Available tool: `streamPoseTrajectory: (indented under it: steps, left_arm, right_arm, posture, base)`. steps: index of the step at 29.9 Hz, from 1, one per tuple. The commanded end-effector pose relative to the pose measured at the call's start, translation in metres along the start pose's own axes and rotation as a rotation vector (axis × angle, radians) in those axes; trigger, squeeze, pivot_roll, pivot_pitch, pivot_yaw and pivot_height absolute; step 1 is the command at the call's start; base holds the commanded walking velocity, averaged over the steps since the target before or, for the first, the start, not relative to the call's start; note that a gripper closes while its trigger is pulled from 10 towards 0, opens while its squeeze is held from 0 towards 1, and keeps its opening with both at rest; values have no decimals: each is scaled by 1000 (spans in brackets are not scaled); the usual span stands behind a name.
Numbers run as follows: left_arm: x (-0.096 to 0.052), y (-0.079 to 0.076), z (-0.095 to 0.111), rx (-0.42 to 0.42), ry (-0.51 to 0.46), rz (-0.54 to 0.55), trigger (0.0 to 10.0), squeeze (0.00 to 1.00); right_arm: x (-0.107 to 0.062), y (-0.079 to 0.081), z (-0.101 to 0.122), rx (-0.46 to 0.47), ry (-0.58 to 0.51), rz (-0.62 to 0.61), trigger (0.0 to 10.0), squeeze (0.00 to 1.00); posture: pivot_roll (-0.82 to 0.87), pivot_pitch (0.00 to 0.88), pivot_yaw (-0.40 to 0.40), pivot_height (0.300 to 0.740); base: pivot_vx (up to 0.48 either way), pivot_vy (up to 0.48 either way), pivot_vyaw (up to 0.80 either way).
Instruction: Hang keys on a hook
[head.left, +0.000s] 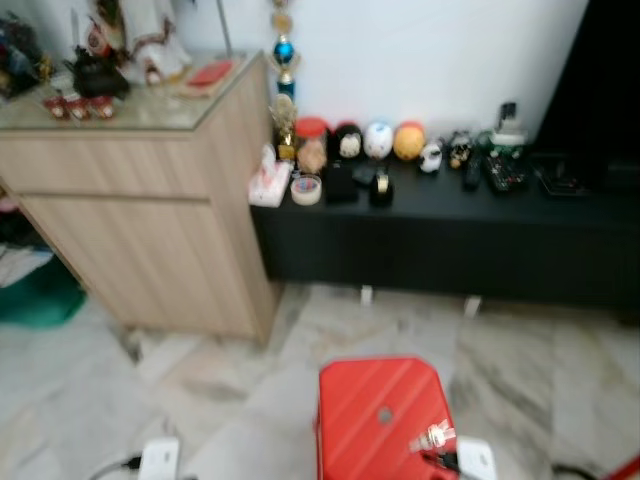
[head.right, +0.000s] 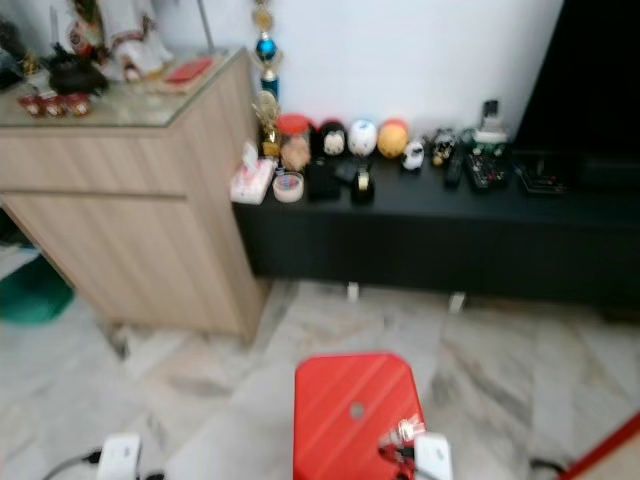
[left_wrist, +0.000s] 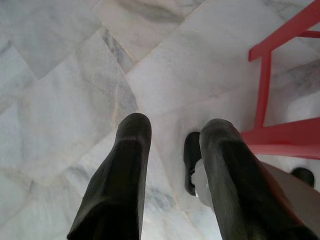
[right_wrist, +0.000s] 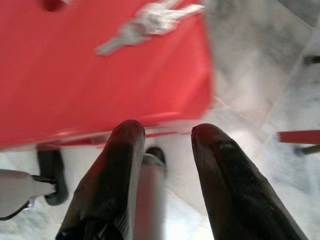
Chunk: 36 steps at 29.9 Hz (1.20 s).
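Counted: one red stool (head.left: 382, 415), one key bunch (head.left: 433, 437), one wooden cabinet (head.left: 150, 215), one low black console (head.left: 450, 235), two grippers (left_wrist: 172, 150) (right_wrist: 165, 145).

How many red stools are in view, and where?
1: the red stool stands on the marble floor directly before the robot, with the keys lying near its front right corner. Others may be out of frame.

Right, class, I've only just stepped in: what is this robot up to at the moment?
Nothing is being held yet. A bunch of silver metal keys lies on the seat of a red plastic stool on the marble floor, just in front of the robot. The right hand hovers open beside the stool's edge, short of the keys. The left hand hangs open over the floor.
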<state>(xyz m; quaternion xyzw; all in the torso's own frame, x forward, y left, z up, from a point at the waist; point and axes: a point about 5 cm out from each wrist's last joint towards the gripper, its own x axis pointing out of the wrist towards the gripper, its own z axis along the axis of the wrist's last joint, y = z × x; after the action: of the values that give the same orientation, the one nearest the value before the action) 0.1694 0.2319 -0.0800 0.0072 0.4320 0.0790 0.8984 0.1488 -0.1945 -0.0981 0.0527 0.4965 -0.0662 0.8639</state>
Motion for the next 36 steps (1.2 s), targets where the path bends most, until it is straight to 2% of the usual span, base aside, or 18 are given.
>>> streamPoseTrajectory:
  steps: [1, 6, 8, 11, 16, 23, 24, 25, 26, 28, 31, 33, 34, 36]
  left_arm:
    - [1, 6, 5, 22, 1, 17, 10000, 0]
    - [2, 5, 8, 22, -4, 18, 10000, 0]
    - [3, 2, 10, 18, -12, 16, 10000, 0]
    - [3, 1, 12, 9, -21, 16, 10000, 0]
    - [5, -3, 27, -55, -117, 18, 10000, 0]
    - [5, -9, 43, -44, -213, -19, 10000, 0]
    - [5, -13, 78, -16, -366, -39, 10000, 0]
    - [4, -17, 97, -43, -439, -74, 10000, 0]
    - [1, -24, 123, -68, -544, -122, 10000, 0]
    - [-1, -27, 129, -63, -579, -141, 10000, 0]
    - [-4, -27, 135, -61, -624, -141, 10000, 0]
    - [-10, -26, 144, -34, -713, -129, 10000, 0]
    - [-10, -26, 144, -34, -713, -129, 10000, 0]
    - [-18, -29, 144, -22, -792, -126, 10000, 0]
  right_arm:
    - [2, 7, 11, 9, -41, 20, 10000, 0]
    - [2, 8, 17, -18, -73, 36, 10000, 0]
    - [2, 6, 25, -21, -135, 26, 10000, 0]
    - [2, 5, 29, -21, -157, 22, 10000, 0]
    - [1, 5, 44, -12, -237, 28, 10000, 0]
    - [1, 3, 55, -34, -287, 16, 10000, 0]
    - [0, 7, 74, -78, -355, -2, 10000, 0]
    - [-3, 16, 102, -75, -473, 13, 10000, 0]
    - [-11, 26, 135, -114, -618, 9, 10000, 0]
    - [-14, 27, 143, -148, -664, -1, 10000, 0]
    - [-17, 27, 146, -131, -705, 8, 10000, 0]
    - [-22, 30, 150, -97, -773, 31, 10000, 0]
    - [-22, 30, 150, -97, -773, 31, 10000, 0]
    - [-26, 29, 152, -112, -823, 57, 10000, 0]
  posture:
    - [34, 0, 21, 740]
    - [28, 0, 17, 740]
    - [19, 0, 11, 740]
    - [14, 0, 8, 740]
    - [4, 0, -9, 740]
    - [1, 0, -22, 740]
    - [-1, 0, -21, 740]
    - [-2, 0, -20, 740]
    - [-10, 0, -15, 740]
    - [-11, 0, -13, 740]
    - [-15, 0, -14, 740]
    - [-10, 0, -22, 740]
    - [-10, 0, -22, 740]
    - [0, 0, -37, 740]
  base:
    - [0, 0, 0]
    - [0, 0, 0]
    - [0, 0, 0]
    - [0, 0, 0]
    - [0, 0, 0]
    - [0, 0, 0]
    - [0, 0, 0]
    - [0, 0, 0]
    - [0, 0, 0]
    - [0, 0, 0]
    - [0, 0, 0]
    - [0, 0, 0]
    - [0, 0, 0]
    - [0, 0, 0]
